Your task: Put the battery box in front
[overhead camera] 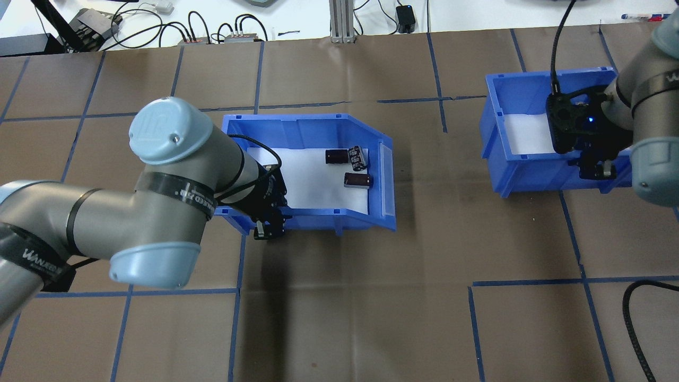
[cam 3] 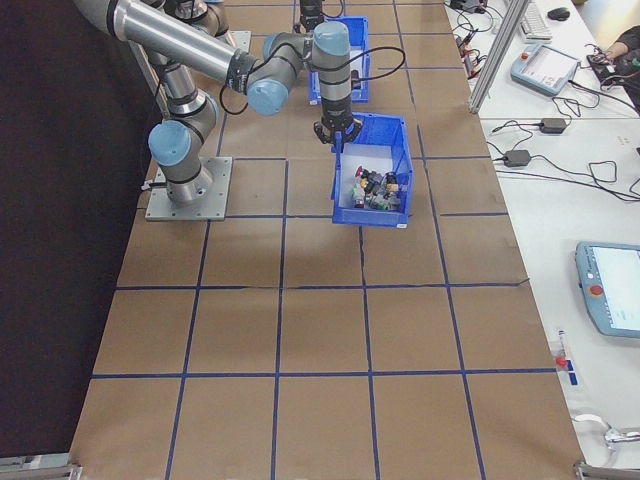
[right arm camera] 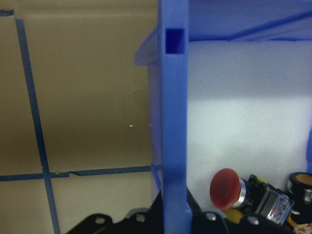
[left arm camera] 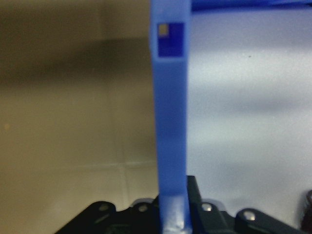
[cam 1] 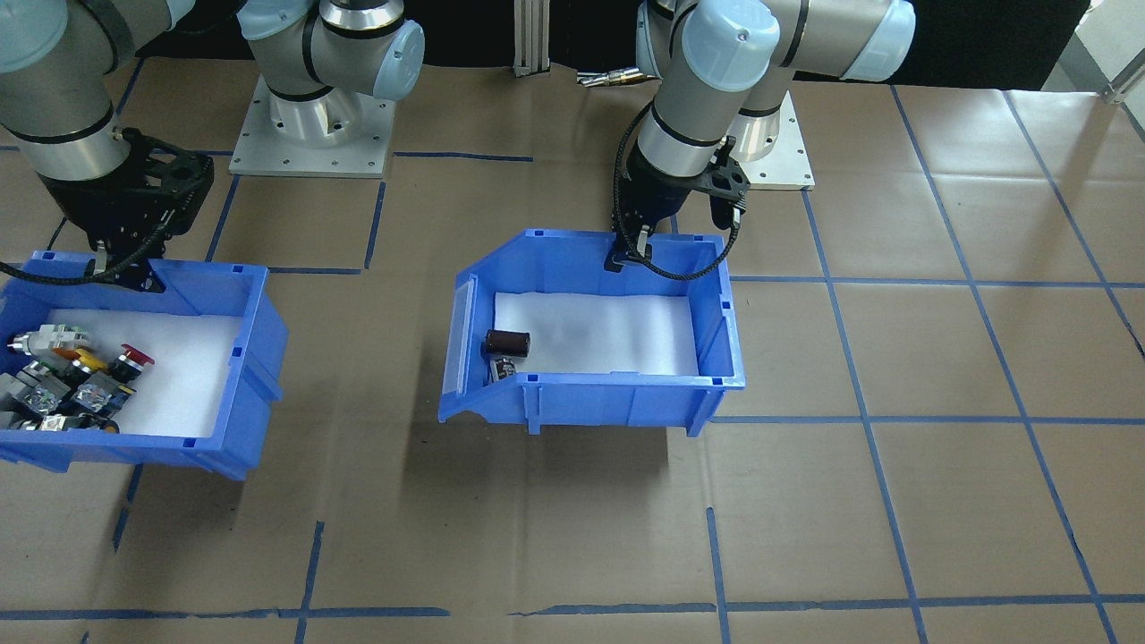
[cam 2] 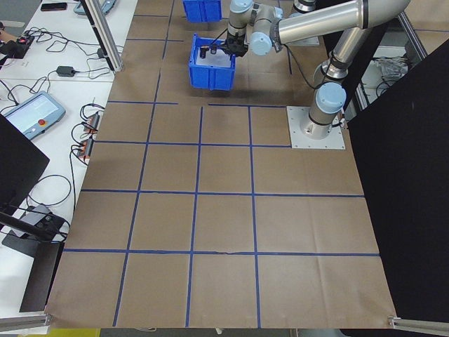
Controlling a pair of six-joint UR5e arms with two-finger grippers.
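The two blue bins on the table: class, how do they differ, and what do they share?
The battery box holds three dark cylinders; the switch bin holds colourful push-buttons. The left pincer grips the battery box's wall; the right pincer grips the switch bin's. Both are blue, open-topped and white-lined.

Blue battery box (cam 1: 626, 402), white liner (cam 1: 608, 335)

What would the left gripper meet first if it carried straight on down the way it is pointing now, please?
The left gripper points down and already straddles the near wall of the battery box. Going further, it would probably press onto that wall first, though depth is hard to judge.
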